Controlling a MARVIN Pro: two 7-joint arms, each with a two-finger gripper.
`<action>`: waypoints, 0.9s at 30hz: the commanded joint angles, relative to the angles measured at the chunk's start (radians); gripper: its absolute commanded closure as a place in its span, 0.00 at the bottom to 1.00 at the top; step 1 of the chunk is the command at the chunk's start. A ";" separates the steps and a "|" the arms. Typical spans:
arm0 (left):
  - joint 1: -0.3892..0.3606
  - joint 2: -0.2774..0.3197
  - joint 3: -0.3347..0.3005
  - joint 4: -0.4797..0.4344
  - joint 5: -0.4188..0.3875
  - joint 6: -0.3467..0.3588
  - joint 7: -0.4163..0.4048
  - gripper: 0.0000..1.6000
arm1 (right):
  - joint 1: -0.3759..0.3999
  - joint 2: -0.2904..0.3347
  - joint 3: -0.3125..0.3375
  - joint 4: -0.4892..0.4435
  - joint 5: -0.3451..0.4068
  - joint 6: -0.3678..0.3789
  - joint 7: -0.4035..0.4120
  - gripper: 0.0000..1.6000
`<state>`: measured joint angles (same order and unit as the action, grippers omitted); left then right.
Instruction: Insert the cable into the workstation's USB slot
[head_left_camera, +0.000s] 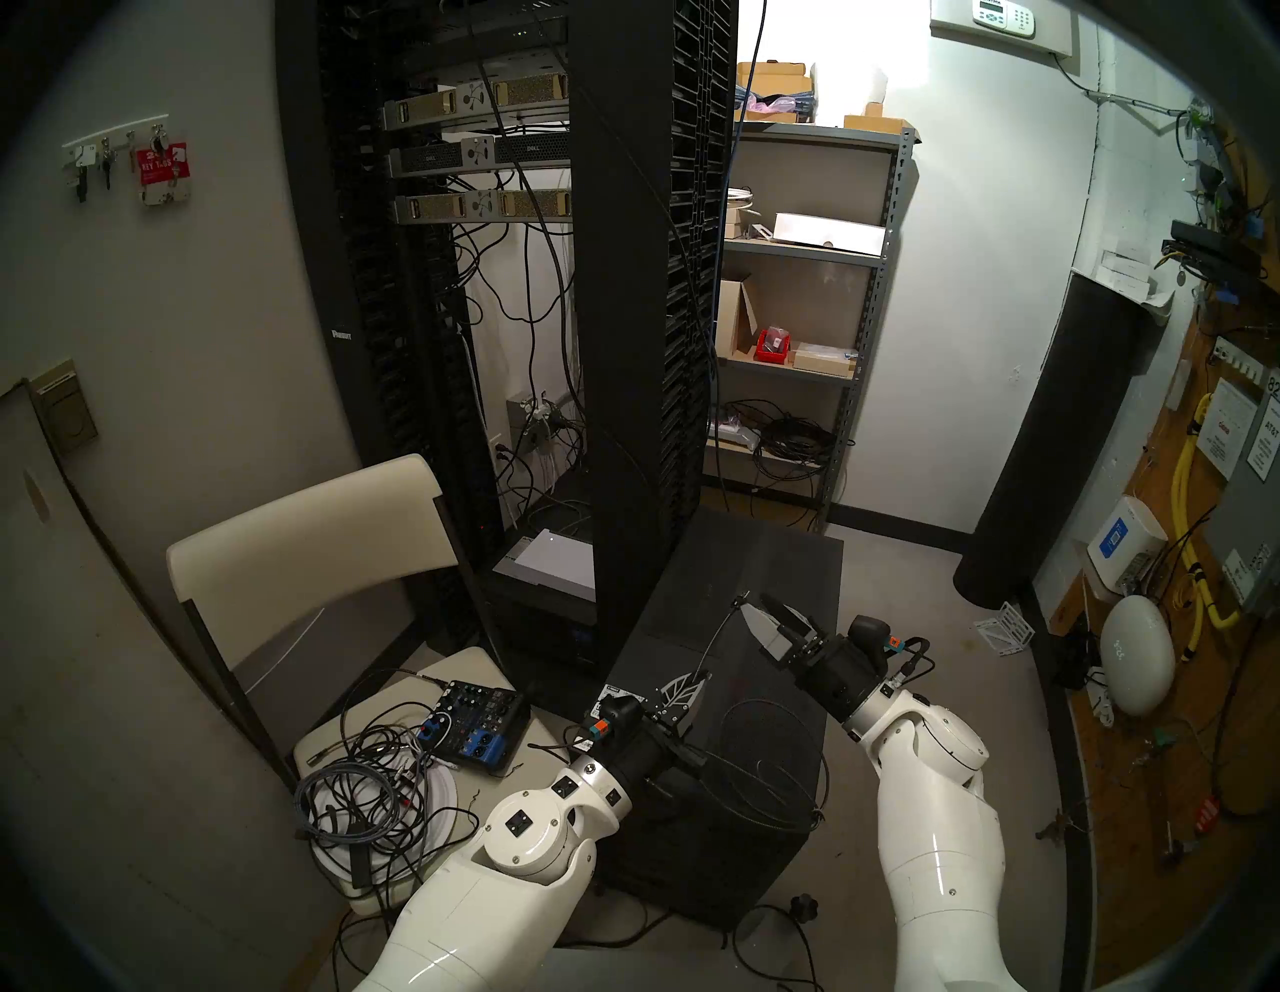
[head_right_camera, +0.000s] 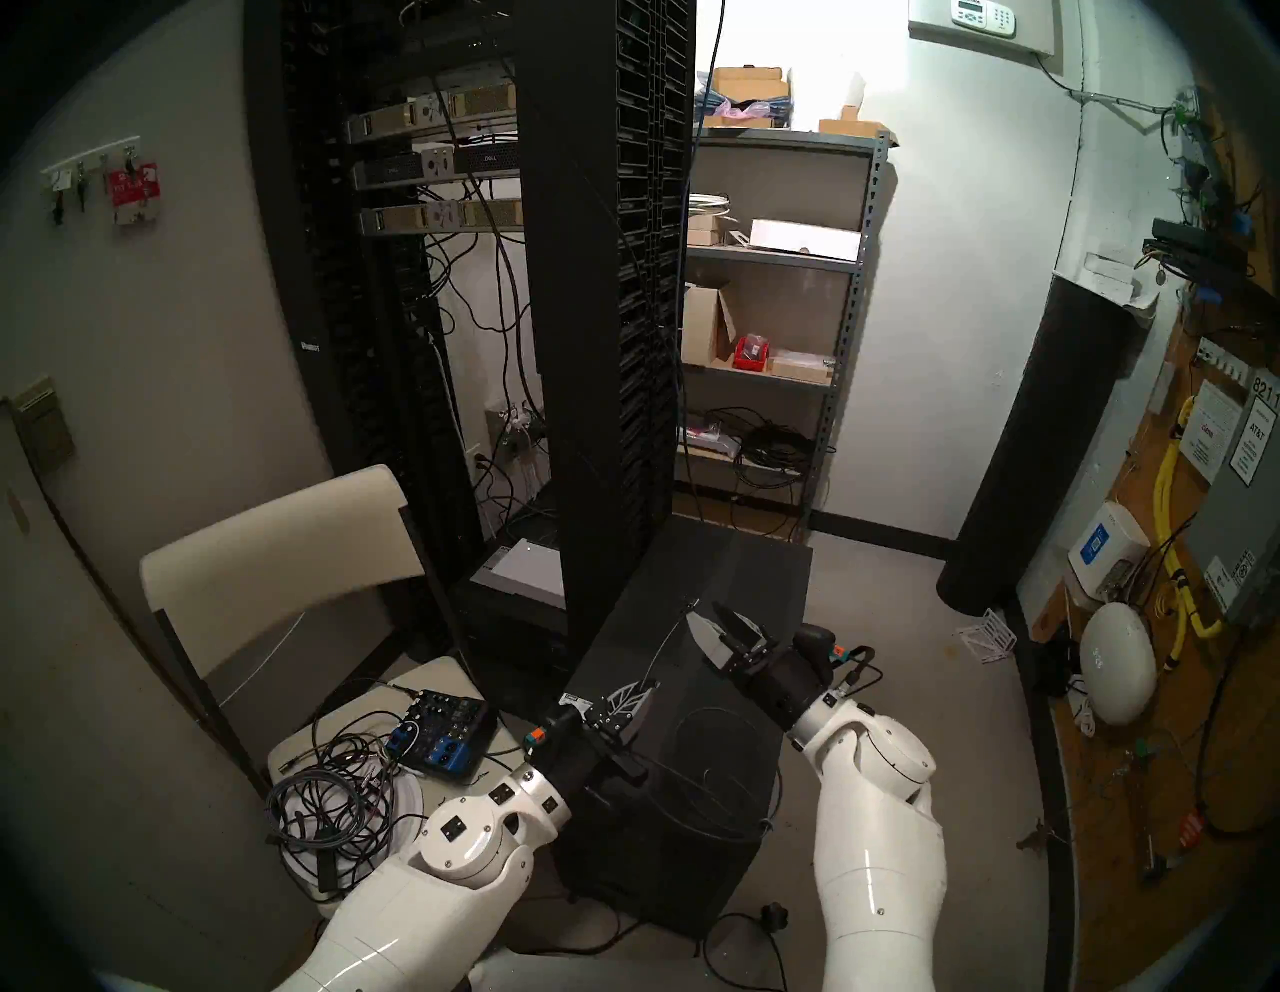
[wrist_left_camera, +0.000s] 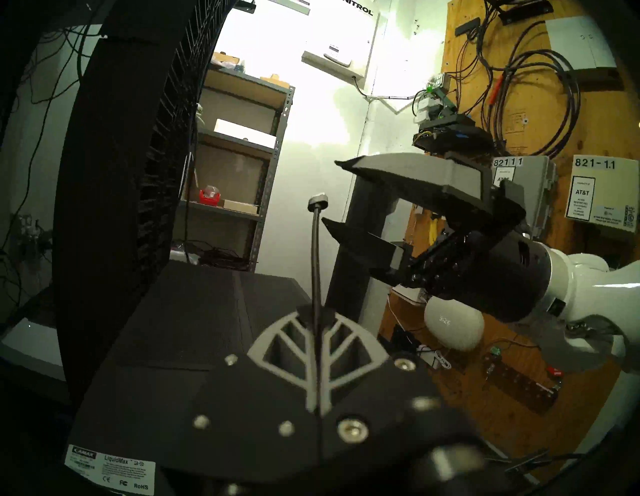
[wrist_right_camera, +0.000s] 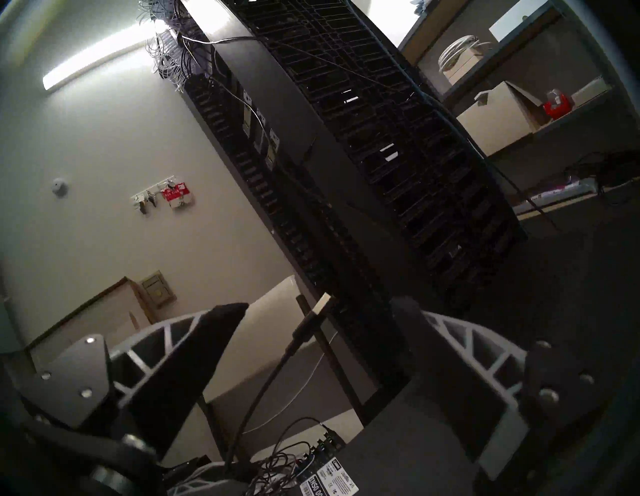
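Cable (head_left_camera: 717, 634), thin and black, is pinched in my left gripper (head_left_camera: 692, 693), whose jaws are closed on the wire a little below its free end. From that grip the wire stands up and away over the top panel of the workstation (head_left_camera: 776, 575), ending in a small USB plug (wrist_left_camera: 318, 202) with a silver metal tip. In the left wrist view the wire runs straight up from between the closed fingers, and the plug hangs in the air above the case, touching nothing.

My right gripper (head_left_camera: 765, 609) hovers just beside the plug with its jaws spread wide and holding nothing. In the right wrist view the plug (wrist_right_camera: 320, 304) lies between the two open fingers (wrist_right_camera: 221, 332), clear of both.

Behind the grip, the slack of the cable lies in loose loops on the near part of the workstation's top, toward its near right corner.

The workstation, a black tower case with a flat top, stands on the floor against the foot of the tall server rack (head_left_camera: 644, 277). A white label (wrist_left_camera: 110, 472) sits at its near left corner, below my left wrist.

A folding chair (head_left_camera: 305, 540) at my left carries a small blue-black audio mixer (head_left_camera: 478, 724) and a tangle of cords (head_left_camera: 360, 783).
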<state>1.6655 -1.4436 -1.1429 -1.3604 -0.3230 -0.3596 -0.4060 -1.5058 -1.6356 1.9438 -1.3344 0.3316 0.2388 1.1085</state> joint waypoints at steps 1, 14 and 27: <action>-0.014 -0.015 0.002 -0.031 0.016 -0.030 0.014 1.00 | 0.018 -0.006 -0.021 -0.023 0.025 0.008 -0.011 0.12; -0.010 -0.008 0.013 -0.035 0.025 -0.031 0.016 1.00 | 0.029 -0.010 -0.028 -0.002 0.018 -0.012 -0.028 0.19; -0.004 -0.002 0.010 -0.039 0.018 -0.036 0.007 1.00 | 0.034 -0.012 -0.025 0.005 0.021 -0.034 -0.037 0.42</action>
<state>1.6598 -1.4456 -1.1275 -1.3741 -0.2978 -0.3818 -0.3952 -1.4932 -1.6422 1.9195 -1.3208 0.3393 0.2207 1.0725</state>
